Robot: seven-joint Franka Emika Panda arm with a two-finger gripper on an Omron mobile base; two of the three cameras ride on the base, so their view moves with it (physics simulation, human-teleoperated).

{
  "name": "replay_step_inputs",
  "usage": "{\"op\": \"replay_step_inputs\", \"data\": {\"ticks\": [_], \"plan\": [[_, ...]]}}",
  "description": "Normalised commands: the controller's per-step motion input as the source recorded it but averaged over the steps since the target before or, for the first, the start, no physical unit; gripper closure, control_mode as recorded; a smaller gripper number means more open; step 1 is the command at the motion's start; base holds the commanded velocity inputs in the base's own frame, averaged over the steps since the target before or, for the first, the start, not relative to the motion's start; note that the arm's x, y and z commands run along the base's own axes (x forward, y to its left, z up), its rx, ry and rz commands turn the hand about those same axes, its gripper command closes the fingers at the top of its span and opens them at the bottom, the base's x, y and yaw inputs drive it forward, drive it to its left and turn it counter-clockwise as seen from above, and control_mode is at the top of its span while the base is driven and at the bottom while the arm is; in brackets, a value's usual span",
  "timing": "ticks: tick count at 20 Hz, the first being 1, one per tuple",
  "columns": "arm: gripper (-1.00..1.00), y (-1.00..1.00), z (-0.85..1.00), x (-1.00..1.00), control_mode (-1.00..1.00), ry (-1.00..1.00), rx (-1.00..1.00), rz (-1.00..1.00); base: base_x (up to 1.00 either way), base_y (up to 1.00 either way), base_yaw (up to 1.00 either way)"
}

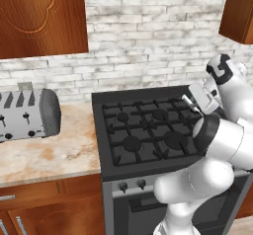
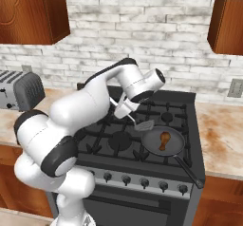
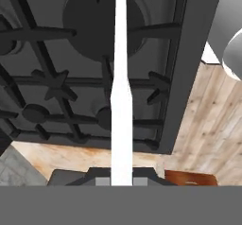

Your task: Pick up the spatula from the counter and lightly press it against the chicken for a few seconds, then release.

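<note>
Right base view: found the two-finger claw (image 2: 120, 113) clamped on the slim white handle of the grey-bladed spatula (image 2: 144, 125), carried off the beige stone counter (image 2: 219, 131) and above the black gas stove (image 2: 111, 146). Saw the handle running crosswise through the fingers, sticking out on both sides, with the flat blade at the far end, down and away from the claw. Placed the browned chicken drumstick (image 2: 163, 140) just past the blade, farther from the claw, lying in the round black frying pan (image 2: 177, 149); blade beside the pan's near rim, seemingly apart from the meat. Judged the spatula light and stiff along the handle, perhaps slightly springy at the blade, and smooth enough to twist under a loose pinch. Judged the hold sound: near the handle's middle, giving some reach but some leverage, hence only a gentle press. Confirmed in hand view: handle centred between the fingers.
</note>
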Motion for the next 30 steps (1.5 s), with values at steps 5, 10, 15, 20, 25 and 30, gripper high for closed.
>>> {"op": "replay_step_inputs", "data": {"ticks": [5,10,15,20,25,30], "plan": [[1.00,-0.34,-0.09,0.20,-1.00,0.02,0.13,0.00,0.00,0.00,0.00],[1.00,-0.33,-0.06,0.17,-1.00,0.00,0.10,0.00,0.00,0.00,0.00],[1.00,-0.19,-0.01,0.25,-1.00,0.00,0.07,0.00,0.00,0.00,0.00],[1.00,-0.10,-0.06,0.31,-1.00,0.00,0.04,0.00,0.00,0.00,0.00],[1.00,-0.23,-0.21,0.24,-1.00,0.00,0.04,0.00,0.00,0.00,0.00],[1.00,-0.28,-0.18,0.20,-1.00,0.00,0.01,0.00,0.00,0.00,0.00]]}}
